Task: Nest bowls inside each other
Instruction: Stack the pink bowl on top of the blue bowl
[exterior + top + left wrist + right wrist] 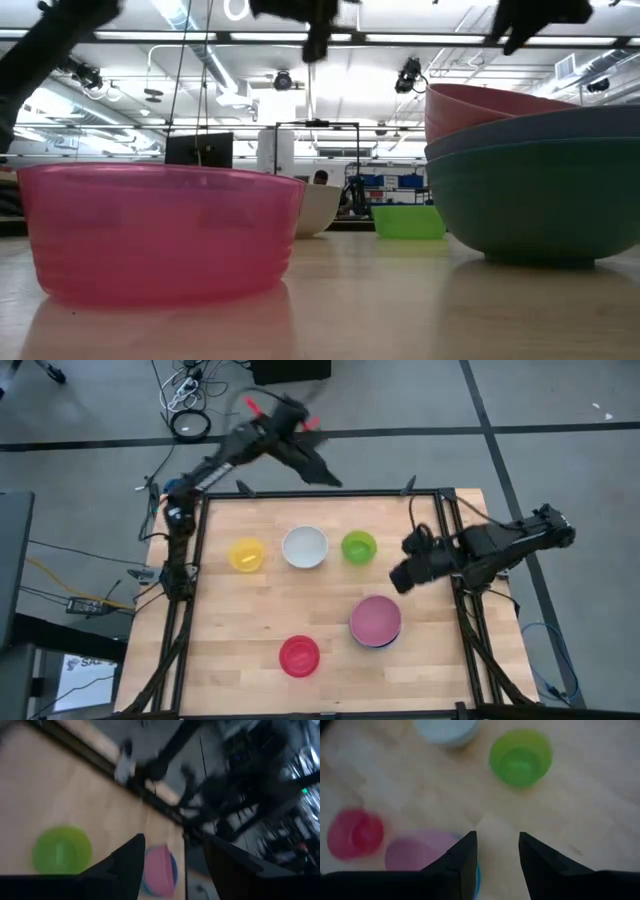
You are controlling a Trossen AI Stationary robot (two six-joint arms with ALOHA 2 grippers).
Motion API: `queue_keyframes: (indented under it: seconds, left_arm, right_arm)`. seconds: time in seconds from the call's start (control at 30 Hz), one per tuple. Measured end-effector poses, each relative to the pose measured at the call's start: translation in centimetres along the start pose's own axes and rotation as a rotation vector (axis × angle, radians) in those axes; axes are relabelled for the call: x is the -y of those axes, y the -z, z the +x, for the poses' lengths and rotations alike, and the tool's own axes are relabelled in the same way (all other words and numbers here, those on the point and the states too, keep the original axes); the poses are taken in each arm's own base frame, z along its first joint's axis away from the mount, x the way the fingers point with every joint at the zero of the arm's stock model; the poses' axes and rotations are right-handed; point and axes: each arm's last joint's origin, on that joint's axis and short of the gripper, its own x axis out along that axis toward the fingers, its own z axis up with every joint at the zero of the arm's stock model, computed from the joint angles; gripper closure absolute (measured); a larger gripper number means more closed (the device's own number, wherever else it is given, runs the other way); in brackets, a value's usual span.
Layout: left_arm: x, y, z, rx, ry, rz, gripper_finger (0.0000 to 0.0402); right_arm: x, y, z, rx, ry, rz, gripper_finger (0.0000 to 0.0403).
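Five bowl spots show on the wooden table. A yellow bowl (246,554), a white bowl (305,547) and a lime green bowl (359,547) stand in a row, each on its base. A pink bowl (375,619) sits nested in a blue bowl (560,125), which sits in a teal bowl (540,205). A red bowl (299,655) stands near the front edge. My left gripper (328,476) hangs open, high over the table's far edge, blurred. My right gripper (398,578) is open above the table, between the green bowl and the pink stack.
Black frame rails (330,493) run along the table's far edge and both sides (462,610). Cables and a coil (190,424) lie on the floor beyond the far edge. Bare wood lies between the red bowl and the row of three.
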Motion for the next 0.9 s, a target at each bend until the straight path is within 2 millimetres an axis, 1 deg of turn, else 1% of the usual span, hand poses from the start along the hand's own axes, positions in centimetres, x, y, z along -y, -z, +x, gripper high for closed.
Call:
queue_keyframes:
  seconds: [0.1,0.17,0.3,0.37,0.43,0.57,0.73,0.8,0.9]
  left_arm:
    - [2.0,-0.6,-3.5,0.126,-0.055,0.053,0.0193]
    - [3.3,-0.7,-5.6,0.213,-0.118,0.087,0.0193]
    - [5.7,-0.4,-8.6,0.343,-0.219,0.133,0.0193]
    - [6.7,-0.1,-9.6,0.378,-0.24,0.153,0.0193]
    - [7.4,0.1,-10.3,0.404,-0.258,0.163,0.0193]
    - [8.2,0.4,-11.0,0.429,-0.272,0.179,0.0193]
    - [8.0,0.5,-10.9,0.411,-0.28,0.173,0.0193]
    - [7.9,0.6,-10.9,0.398,-0.288,0.176,0.0193]
    - [7.8,0.8,-10.9,0.386,-0.294,0.174,0.0193]
  right_arm:
    - [-0.4,1.8,0.9,-0.035,-0.018,-0.04,0.0273]
    - [-1.0,2.8,2.3,-0.067,-0.08,-0.037,0.0278]
    - [-2.6,4.1,4.9,-0.133,-0.298,0.032,0.029]
    - [-2.7,4.5,6.0,-0.13,-0.341,0.093,0.0296]
    - [-2.4,4.8,6.8,-0.128,-0.315,0.15,0.0304]
    - [-1.8,4.6,7.5,-0.107,-0.271,0.191,0.0317]
    - [-0.7,4.5,8.9,-0.174,-0.221,0.244,0.0329]
    - [-0.7,4.4,9.1,-0.195,-0.229,0.251,0.0332]
    - [-1.0,4.1,9.0,-0.172,-0.267,0.268,0.0334]
